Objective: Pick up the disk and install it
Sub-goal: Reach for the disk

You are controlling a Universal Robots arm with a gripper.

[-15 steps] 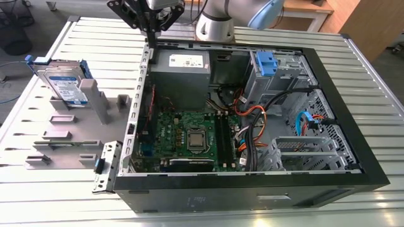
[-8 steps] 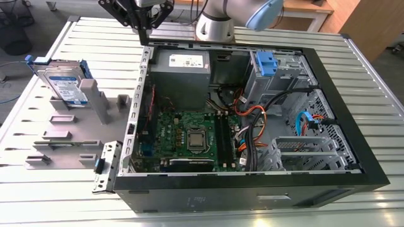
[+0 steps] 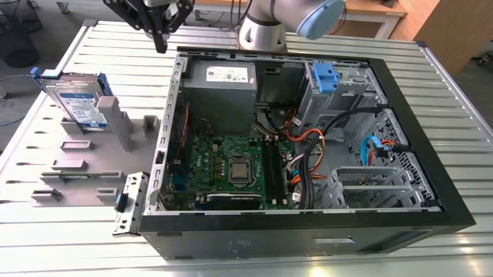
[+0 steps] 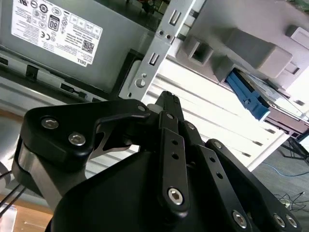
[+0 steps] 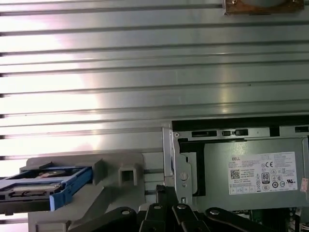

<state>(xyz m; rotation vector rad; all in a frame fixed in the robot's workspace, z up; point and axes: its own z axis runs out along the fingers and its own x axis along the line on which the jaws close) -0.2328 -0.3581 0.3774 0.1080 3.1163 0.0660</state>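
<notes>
Exterior view's far left: the disk (image 3: 77, 105) stands on edge in a slot of the grey fixture (image 3: 85, 173), label facing out, blue carrier frame clipped round it. Nothing touches it except the fixture. Fixture sits flat on the slatted metal table (image 3: 54, 248), just beside the side wall of the open PC case (image 3: 269, 242).

Next over, up top: gripper (image 3: 159, 45) hangs pointing down near the case's corner, higher than the disk and well apart from it. Fingers are pressed together, tip to tip, with nothing between them. Empty, no contact with anything. Second wrist view says the same: gripper (image 4: 167, 100) closed to one narrow tip, case wall and power supply (image 4: 63, 34) on one side, fixture and the disk (image 4: 247, 95) beyond on the other. First wrist view: gripper (image 5: 161, 192) lines up roughly with the case's edge rail, disk (image 5: 46, 186) in its slot to one side, power supply (image 5: 251, 169) to the other.

Inside the case, moving right in the exterior view: power supply (image 3: 219, 83) in the corner nearest the gripper, motherboard (image 3: 231, 167) below it with the bare CPU (image 3: 240, 169) mid-board. Then orange and black cables (image 3: 308, 141) bundled in the middle. Right of those, a blue bracket (image 3: 325, 78) sits in the upper drive bay, blue cable (image 3: 368, 147) lower down, and a grey metal drive cage (image 3: 370, 184) near the lower right. Arm base (image 3: 266, 32) stands beyond the case's far wall.
</notes>
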